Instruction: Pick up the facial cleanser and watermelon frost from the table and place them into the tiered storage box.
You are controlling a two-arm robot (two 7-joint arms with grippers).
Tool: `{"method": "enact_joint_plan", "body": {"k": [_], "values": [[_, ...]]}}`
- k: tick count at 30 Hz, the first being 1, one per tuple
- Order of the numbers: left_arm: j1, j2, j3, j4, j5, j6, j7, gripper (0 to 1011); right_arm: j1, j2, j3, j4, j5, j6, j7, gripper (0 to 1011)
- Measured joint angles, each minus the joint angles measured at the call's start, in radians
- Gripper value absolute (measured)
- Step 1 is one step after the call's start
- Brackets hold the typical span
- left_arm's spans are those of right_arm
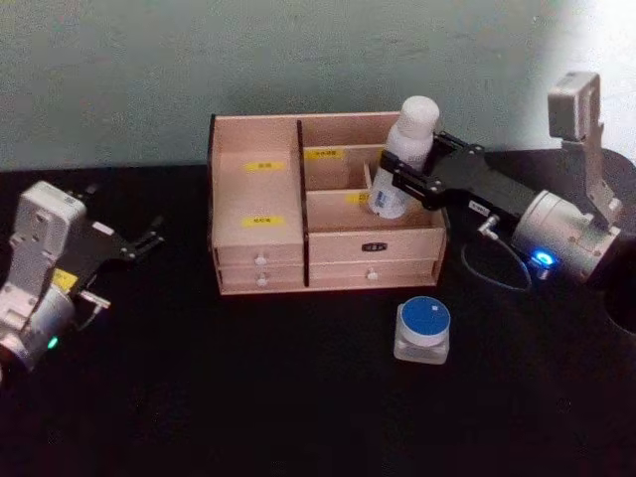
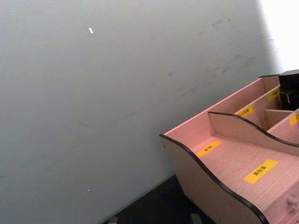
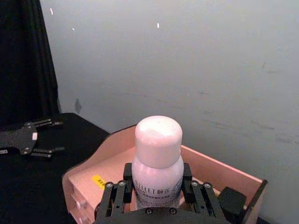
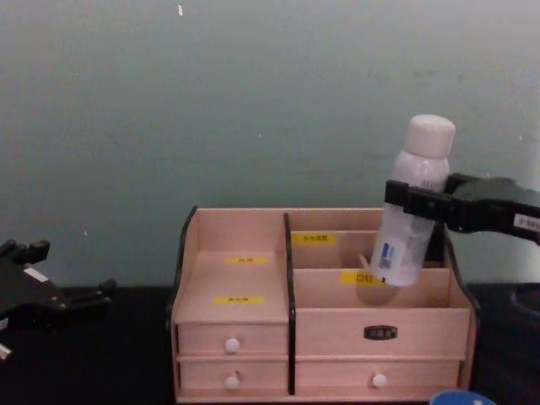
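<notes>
Black tabletop (image 1: 248, 397) is carrying the whole set-up. The light wooden tiered storage box (image 1: 248, 194) is standing at its far middle, with the drawers facing the robot.

The right gripper (image 1: 396, 182) is reaching in from the right over the box's right half. Its fingers are clamping the facial cleanser (image 1: 410, 144) around the upper body. The bottle is leaning, with the cap tipped to the right and the base pointing down into the right-hand open compartments near the middle step. Whether the base is touching a compartment floor cannot be told.

The left gripper (image 1: 149, 237) is resting at the left of the tabletop, well apart from the box. Its fingers are spread and holding nothing.

The watermelon frost (image 1: 423, 328) is sitting on the tabletop just in front of the right-hand drawers, not yet collected.

Recommended procedure for the placement in hand:
1. Bring the bottle nearer to upright, so the base is not catching on a divider.
2. Lower it slowly until the base is seated.
3. Only then part the fingers.
4. Withdraw upward and to the right, clear of the cap.

A release made while the bottle is leaning is likely to topple it against the box wall.
</notes>
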Motion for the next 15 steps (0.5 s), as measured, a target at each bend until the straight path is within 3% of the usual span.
{"method": "enact_joint_plan", "body": {"k": [15], "values": [[0.000,0.000,0.000,0.000,0.000,0.000,0.000,1001,0.067,-0.038,-0.026,0.067,-0.013,-0.017,0.011,596]]}}
